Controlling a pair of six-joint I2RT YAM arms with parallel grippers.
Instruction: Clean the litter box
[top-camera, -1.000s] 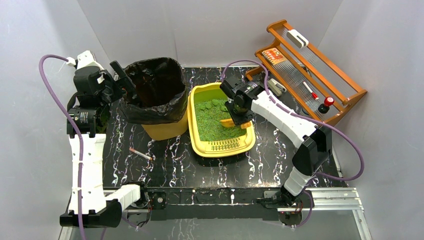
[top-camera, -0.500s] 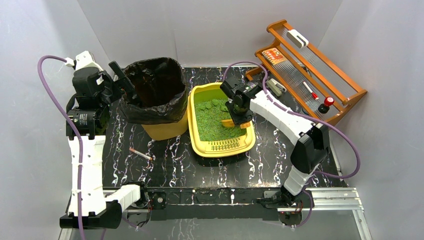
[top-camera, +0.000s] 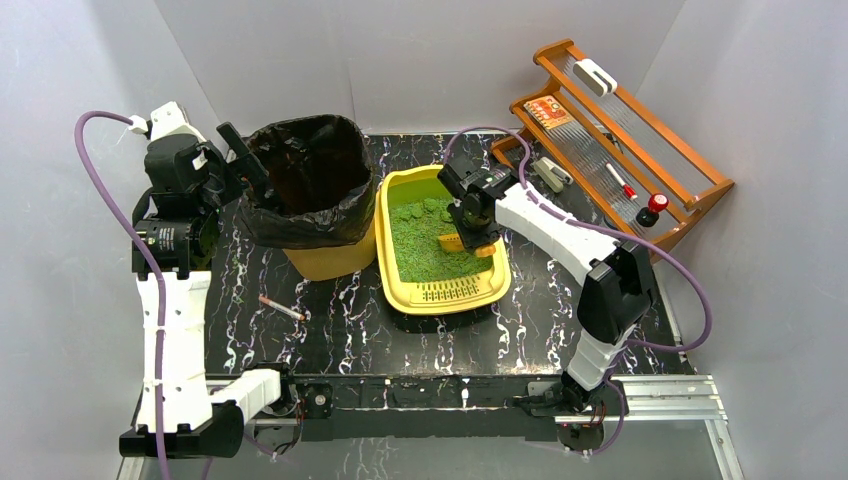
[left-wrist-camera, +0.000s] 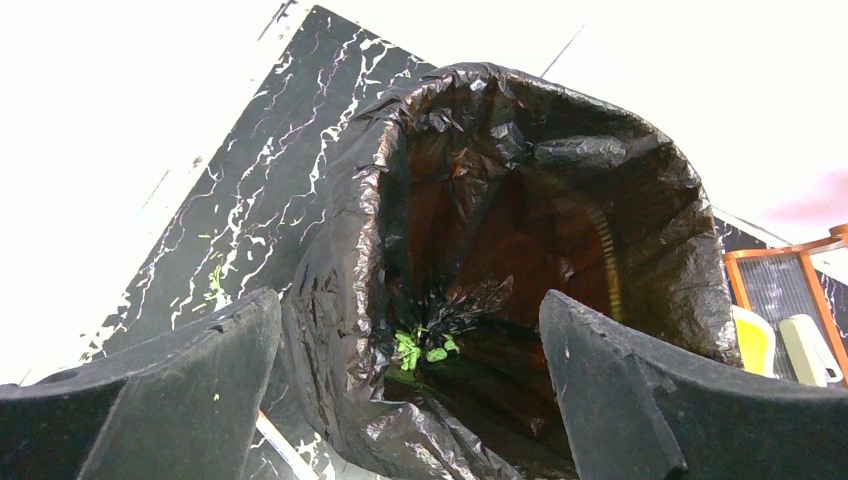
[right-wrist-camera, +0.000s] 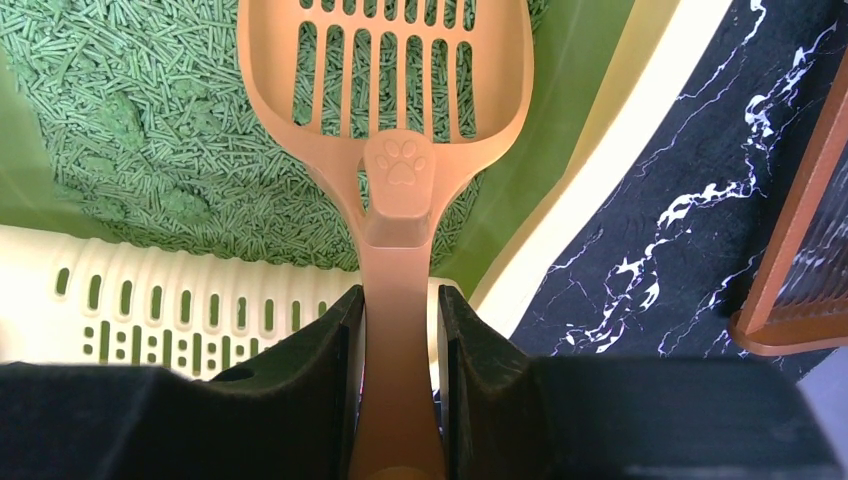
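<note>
My right end effector (right-wrist-camera: 400, 305) is clamped narrow on the handle of the orange slotted plastic scoop (right-wrist-camera: 398, 170). The scoop's long axis runs up the wrist frame, over green litter. The shallow yellow plastic litter box (top-camera: 450, 293) sits mid-frame on the black marbled counter (top-camera: 340, 330), directly beneath it (right arm nearest). My left end effector (left-wrist-camera: 405, 310) gapes wide at the black-bagged yellow bin (top-camera: 310, 180), upper left. Since a second ago, the scoop has edged leftward.
</note>
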